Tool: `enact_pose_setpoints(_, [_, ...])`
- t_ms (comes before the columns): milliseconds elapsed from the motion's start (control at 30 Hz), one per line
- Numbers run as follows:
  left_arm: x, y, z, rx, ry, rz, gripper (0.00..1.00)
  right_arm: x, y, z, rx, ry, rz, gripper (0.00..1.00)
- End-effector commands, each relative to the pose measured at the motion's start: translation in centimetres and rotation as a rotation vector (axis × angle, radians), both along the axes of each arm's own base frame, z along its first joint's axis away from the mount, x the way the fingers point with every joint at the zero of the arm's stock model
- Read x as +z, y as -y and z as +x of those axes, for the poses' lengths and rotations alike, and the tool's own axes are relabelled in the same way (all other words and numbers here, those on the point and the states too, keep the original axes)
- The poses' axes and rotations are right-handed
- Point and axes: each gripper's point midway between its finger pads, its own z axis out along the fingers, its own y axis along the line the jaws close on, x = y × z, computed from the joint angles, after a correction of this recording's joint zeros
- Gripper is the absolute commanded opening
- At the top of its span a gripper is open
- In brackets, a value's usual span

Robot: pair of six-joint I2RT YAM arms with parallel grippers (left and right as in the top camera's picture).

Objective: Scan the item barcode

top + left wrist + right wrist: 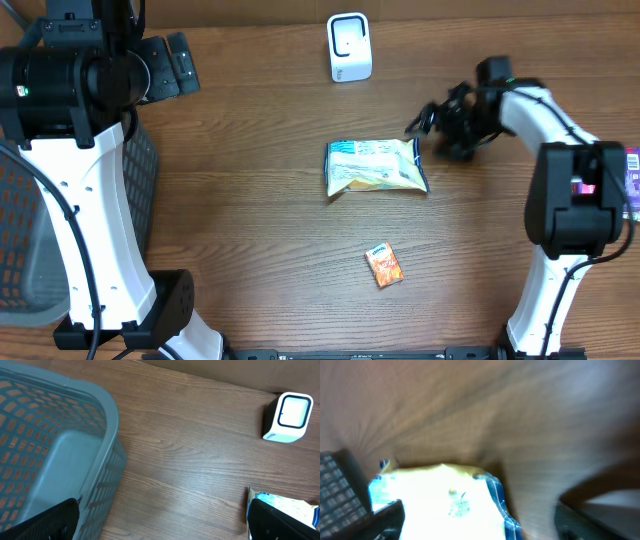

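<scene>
The item, a blue and yellow snack bag (375, 167), lies flat on the wooden table near its middle. In the right wrist view the bag (440, 500) shows blurred and washed out. My right gripper (425, 120) hovers at the bag's upper right corner. Its jaws (480, 522) stand wide open, with the bag's edge below them and nothing gripped. The white barcode scanner (349, 47) stands at the far edge, also seen as the scanner (289, 416) from the left wrist. My left gripper (162, 527) is open and empty at the far left, beside the basket; the bag's corner (285, 504) shows by its right finger.
A grey mesh basket (60, 450) stands at the table's left side. A small orange packet (384, 266) lies nearer the front, below the bag. A purple object (632, 175) shows at the right edge.
</scene>
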Motion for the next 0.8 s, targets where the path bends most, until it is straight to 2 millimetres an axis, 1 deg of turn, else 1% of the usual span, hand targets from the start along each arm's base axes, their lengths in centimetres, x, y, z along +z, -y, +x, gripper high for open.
enact_pose_setpoints(0, [-0.2, -0.4, 0.0, 0.005, -0.009, 0.016, 1.00, 1.6, 3.5, 1.7, -0.029, 0.043, -0.088, 1.00])
enact_pose_setpoints(33, [-0.2, -0.4, 0.0, 0.005, -0.009, 0.016, 1.00, 2.6, 3.8, 1.8, -0.024, 0.041, -0.089, 0.88])
enact_pose_setpoints(67, [-0.2, -0.4, 0.0, 0.005, -0.009, 0.016, 1.00, 3.7, 3.6, 1.6, 0.002, 0.047, -0.079, 0.61])
enact_pose_setpoints(100, [-0.2, -0.4, 0.0, 0.006, -0.008, 0.016, 1.00, 4.9, 3.0, 1.3, 0.029, 0.050, -0.052, 0.25])
enact_pose_setpoints(133, [-0.2, -0.4, 0.0, 0.006, -0.008, 0.016, 0.99, 5.9, 2.2, 0.8, 0.043, 0.037, -0.023, 0.04])
enact_pose_setpoints(200, [-0.2, -0.4, 0.0, 0.006, -0.008, 0.016, 1.00, 8.2, -0.3, -0.7, 0.078, 0.001, 0.074, 0.04])
enact_pose_setpoints(267, [-0.2, -0.4, 0.0, 0.006, -0.008, 0.016, 1.00, 10.3, -3.7, -2.4, 0.154, -0.009, 0.209, 0.04])
enact_pose_setpoints(300, [-0.2, -0.4, 0.0, 0.005, -0.008, 0.015, 1.00, 10.9, -5.2, -3.1, 0.195, -0.013, 0.255, 0.04])
enact_pose_setpoints(333, [-0.2, -0.4, 0.0, 0.009, -0.007, 0.013, 1.00, 11.0, -6.3, -3.7, 0.218, -0.025, 0.273, 0.04])
enact_pose_setpoints(367, [-0.2, -0.4, 0.0, 0.011, -0.006, 0.011, 0.99, 10.9, -7.5, -4.4, 0.246, -0.037, 0.285, 0.04])
enact_pose_setpoints(467, [-0.2, -0.4, 0.0, 0.011, -0.008, 0.011, 1.00, 10.5, -10.4, -5.9, 0.308, -0.060, 0.319, 0.04])
enact_pose_setpoints(500, [-0.2, -0.4, 0.0, 0.011, -0.009, 0.012, 1.00, 10.5, -12.4, -6.8, 0.351, -0.059, 0.371, 0.04])
enact_pose_setpoints(533, [-0.2, -0.4, 0.0, 0.011, -0.009, 0.012, 0.99, 10.5, -13.4, -7.2, 0.371, -0.054, 0.392, 0.04])
enact_pose_setpoints(567, [-0.2, -0.4, 0.0, 0.011, -0.009, 0.012, 1.00, 10.3, -14.0, -7.4, 0.388, -0.045, 0.397, 0.04])
enact_pose_setpoints(633, [-0.2, -0.4, 0.0, 0.011, -0.009, 0.012, 1.00, 9.2, -14.8, -7.6, 0.412, -0.029, 0.382, 0.04])
enact_pose_setpoints(767, [-0.2, -0.4, 0.0, 0.011, -0.009, 0.012, 0.99, 7.4, -15.2, -8.4, 0.404, -0.054, 0.410, 0.04])
